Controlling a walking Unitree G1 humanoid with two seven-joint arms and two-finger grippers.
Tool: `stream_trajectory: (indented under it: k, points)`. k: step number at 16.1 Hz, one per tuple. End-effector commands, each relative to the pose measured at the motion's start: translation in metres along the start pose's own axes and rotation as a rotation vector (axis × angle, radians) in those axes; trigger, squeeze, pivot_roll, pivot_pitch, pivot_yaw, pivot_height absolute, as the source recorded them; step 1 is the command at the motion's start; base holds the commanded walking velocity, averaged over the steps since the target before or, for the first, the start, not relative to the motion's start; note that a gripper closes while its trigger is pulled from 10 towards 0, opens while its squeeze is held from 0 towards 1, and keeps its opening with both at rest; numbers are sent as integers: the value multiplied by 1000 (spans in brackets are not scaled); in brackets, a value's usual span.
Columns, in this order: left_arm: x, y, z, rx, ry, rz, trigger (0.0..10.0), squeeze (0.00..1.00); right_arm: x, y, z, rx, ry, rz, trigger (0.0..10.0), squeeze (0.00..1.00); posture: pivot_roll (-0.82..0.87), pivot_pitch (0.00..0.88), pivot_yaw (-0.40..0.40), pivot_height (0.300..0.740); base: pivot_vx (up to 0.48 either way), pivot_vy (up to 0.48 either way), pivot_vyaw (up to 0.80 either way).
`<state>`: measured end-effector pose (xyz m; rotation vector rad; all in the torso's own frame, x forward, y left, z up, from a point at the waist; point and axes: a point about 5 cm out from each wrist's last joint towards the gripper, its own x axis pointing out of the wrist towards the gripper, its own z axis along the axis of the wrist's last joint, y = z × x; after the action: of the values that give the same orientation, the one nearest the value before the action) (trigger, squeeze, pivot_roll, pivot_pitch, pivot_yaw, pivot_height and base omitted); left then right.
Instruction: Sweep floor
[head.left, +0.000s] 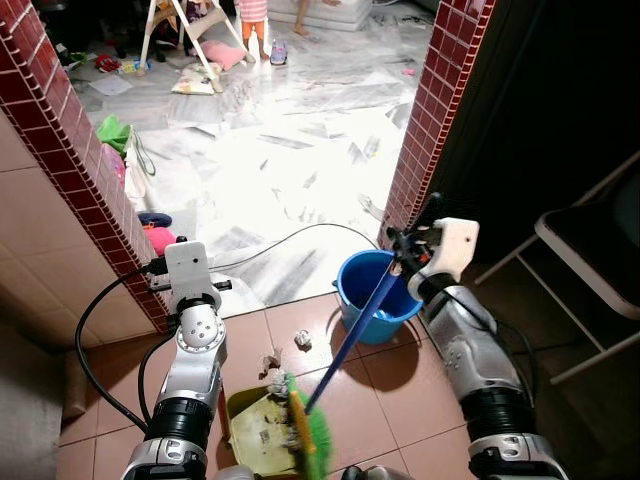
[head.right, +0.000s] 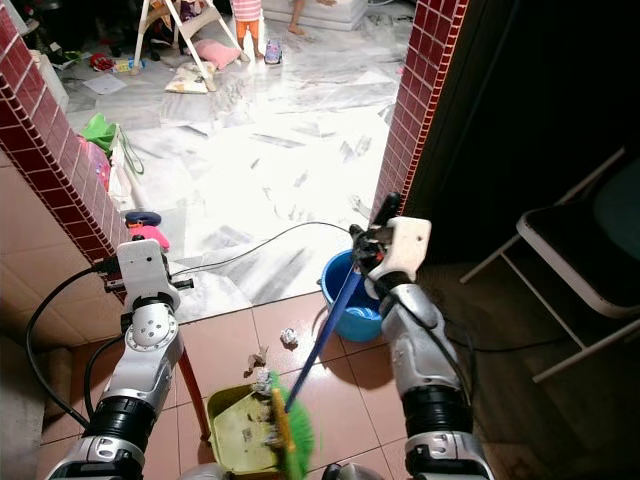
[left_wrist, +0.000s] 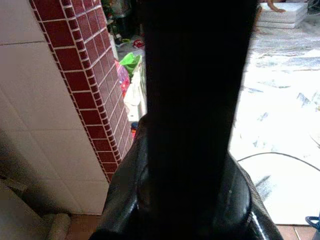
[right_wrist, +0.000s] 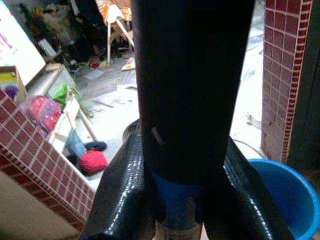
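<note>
Right claw pinching blue broom handle near its top, fingers pressed on the shaft; right wrist view shows the blue shaft wedged between the black fingers. Broom runs diagonally down to green bristles, which sit on the yellow-green dustpan on the brown tile floor. Left claw raised by the red brick wall edge; in the right eye view a red pole, probably the dustpan handle, runs under the left arm; left wrist view shows a dark shaft along the fingers, so grip likely but cannot tell for sure. Dustpan already holds dirt and scraps. Left to do: crumpled paper bit and small debris pile just ahead of pan. Blue bucket stands beside the broom handle. Judgement: sweep mostly gathered, final push of leftovers into pan remains.
</note>
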<state>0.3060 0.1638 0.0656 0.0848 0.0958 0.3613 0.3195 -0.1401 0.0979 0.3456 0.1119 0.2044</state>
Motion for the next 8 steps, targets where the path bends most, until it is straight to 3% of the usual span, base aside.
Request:
stream_trajectory:
  k: [1, 2, 4, 5, 6, 8]
  points:
    - [1, -4, -1, 0, 21, -5, 10000, 0, 3, 8, 8, 109, -34, 40, 10000, 0, -50, 0, -14, 740, 0, 0, 0]
    - [2, -4, 0, -4, 20, -2, 10000, 0, 3, 5, 10, 112, -41, 36, 10000, 0, -53, 0, -13, 740, 0, 0, 0]
    - [3, -4, 1, -18, 21, -2, 10000, 0, 2, -1, 16, 29, -58, 24, 10000, 0, -55, 0, -11, 740, 0, 0, 0]
    - [3, -3, 2, -21, 19, -2, 10000, 0, 2, -3, 18, -71, -67, 31, 10000, 0, -55, 0, -12, 740, 0, 0, 0]
    - [3, -1, 2, -28, 12, -7, 10000, 0, 1, -5, 20, -275, -80, 51, 10000, 0, -55, 0, -11, 740, 0, 0, 0]
    - [2, 2, 2, -40, 13, -4, 10000, 0, 0, -10, 28, -349, -110, 32, 10000, 0, -54, 0, -12, 740, 0, 0, 0]
